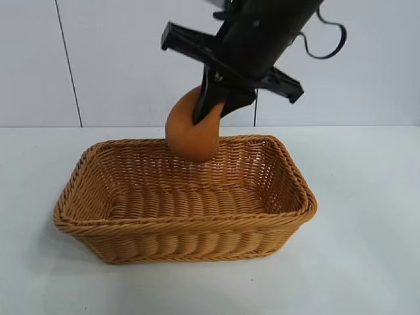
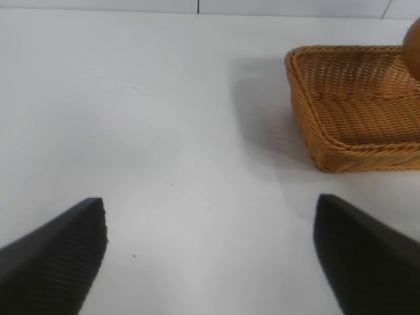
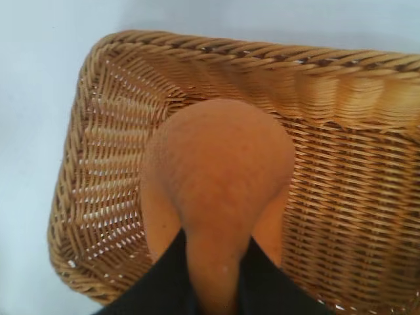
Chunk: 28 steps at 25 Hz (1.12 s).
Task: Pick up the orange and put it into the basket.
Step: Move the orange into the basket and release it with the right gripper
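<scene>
woven tan wicker forms the rectangular basket (image 1: 190,226), with sloping sides and a braided rim, set on the smooth white table (image 1: 367,249). the rough, rounded orange (image 1: 189,134) is pinched by the black right gripper (image 1: 211,111) above the basket's far rim. the left gripper (image 2: 210,256) is held spread wide over bare table beside the basket.

No lettering, label, brand mark, number or sign can be read anywhere in these views: none on the woven basket (image 1: 187,226), none on the orange (image 1: 187,134) above it, none on the black arm over the basket, none on the white worktop (image 1: 367,262) around the basket, none on the pale wall panels behind it.
</scene>
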Each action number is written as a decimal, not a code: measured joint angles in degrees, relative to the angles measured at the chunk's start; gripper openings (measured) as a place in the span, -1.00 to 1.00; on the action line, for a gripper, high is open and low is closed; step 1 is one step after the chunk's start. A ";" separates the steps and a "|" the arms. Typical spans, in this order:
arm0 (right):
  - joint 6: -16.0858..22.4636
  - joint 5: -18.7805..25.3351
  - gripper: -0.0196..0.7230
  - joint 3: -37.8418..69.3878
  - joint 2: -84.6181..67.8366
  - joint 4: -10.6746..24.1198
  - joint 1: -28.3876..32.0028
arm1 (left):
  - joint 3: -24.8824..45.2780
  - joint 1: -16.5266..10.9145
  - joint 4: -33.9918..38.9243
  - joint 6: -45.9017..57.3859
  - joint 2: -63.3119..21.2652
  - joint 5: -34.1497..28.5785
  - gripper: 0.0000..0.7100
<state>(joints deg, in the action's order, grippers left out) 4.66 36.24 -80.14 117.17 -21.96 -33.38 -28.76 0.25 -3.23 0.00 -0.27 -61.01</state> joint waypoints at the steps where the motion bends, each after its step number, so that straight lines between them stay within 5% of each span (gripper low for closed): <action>1: 0.00 -0.12 -0.85 0.00 0.82 -0.13 0.00 | 0.00 0.00 0.00 0.31 0.00 0.00 0.73; 6: -0.52 -0.34 -0.85 0.00 1.37 -0.34 0.00 | 0.00 0.00 0.00 0.31 0.00 0.00 0.73; 8: -0.72 -0.28 -0.69 0.00 1.37 -0.41 0.00 | 0.00 0.00 0.00 0.31 0.00 0.00 0.73; 13: -0.94 1.41 0.54 0.00 1.31 -0.10 0.00 | 0.00 0.00 0.00 0.31 0.00 0.00 0.73; 15: -0.93 2.72 0.78 0.00 1.00 0.68 0.00 | 0.00 0.00 0.00 0.31 0.00 0.00 0.73; 20: 1.83 6.87 0.90 -2.20 -1.26 5.70 0.00 | 0.00 0.00 0.00 0.00 0.00 0.00 0.73; 28: 2.22 29.74 0.92 -19.90 -1.89 16.19 0.00 | 0.00 0.00 0.00 0.31 0.00 0.00 0.73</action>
<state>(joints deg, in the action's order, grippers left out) 6.88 65.97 -100.03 115.28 -5.77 -33.38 -28.76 0.25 -3.23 0.31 -0.27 -61.01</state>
